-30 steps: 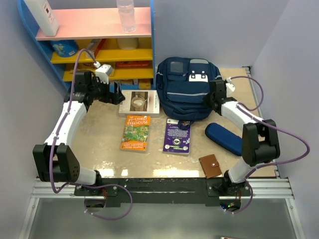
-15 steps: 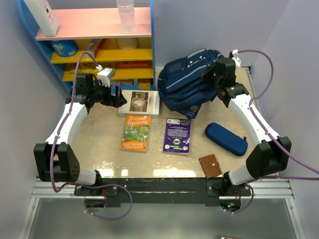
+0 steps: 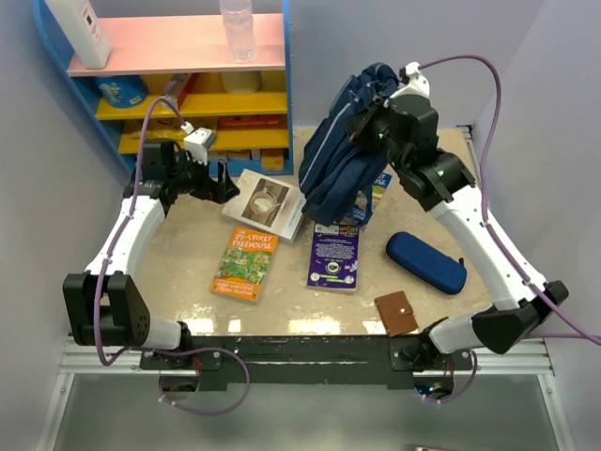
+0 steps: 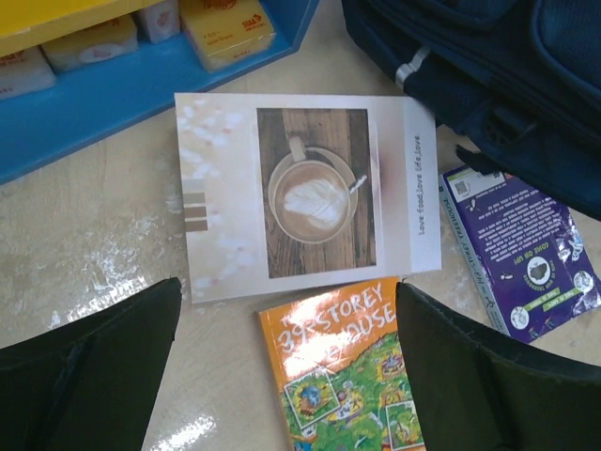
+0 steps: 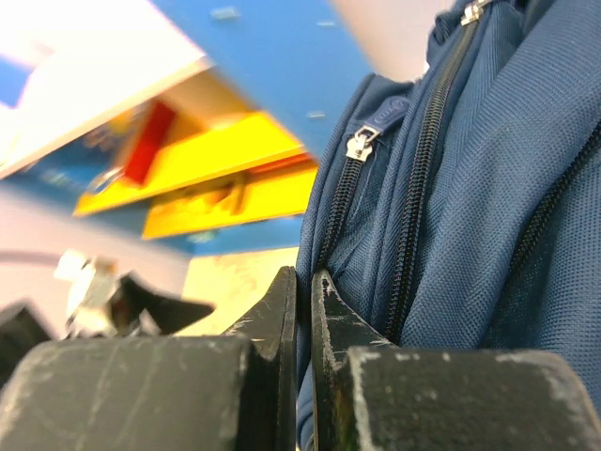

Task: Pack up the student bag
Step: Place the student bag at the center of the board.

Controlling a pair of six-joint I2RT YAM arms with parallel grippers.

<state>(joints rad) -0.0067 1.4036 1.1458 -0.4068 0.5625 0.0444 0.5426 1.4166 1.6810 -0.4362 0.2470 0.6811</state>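
Hanging at the rear right of the worktop (image 3: 178, 282), top view: student bag (image 3: 343, 164), navy with grey stripes, upended and tilted, its top pinched in the right end effector (image 3: 374, 124). Whether its lower end touches the worktop cannot be told.
- Left end effector (image 3: 220, 178): released, jaws wide, at the rear left beside the shelf unit (image 3: 178, 89), just beside the coffee book (image 3: 266, 202).
- Coffee book: flat, skewed, near the bag's lower left.
- Orange book (image 3: 240, 265): flat, in front of the coffee book.
- Purple book (image 3: 334, 256): flat, just in front of the bag.
- Pencil case (image 3: 426, 262): navy oval, right of the purple book.
- Brown wallet (image 3: 396, 313): near the front edge.

Left wrist view: left end effector (image 4: 286, 293) spread, fingers (image 4: 94, 376) clear of everything. Coffee book (image 4: 305, 193) lies between and beyond them, orange book (image 4: 343, 376) against its near edge, purple book (image 4: 521, 258) at right, bag (image 4: 488, 75) at upper right.

Right wrist view: right end effector (image 5: 303, 291) clenched, with bag (image 5: 488, 188) fabric caught between the jaws beside a zip pull (image 5: 359, 143).
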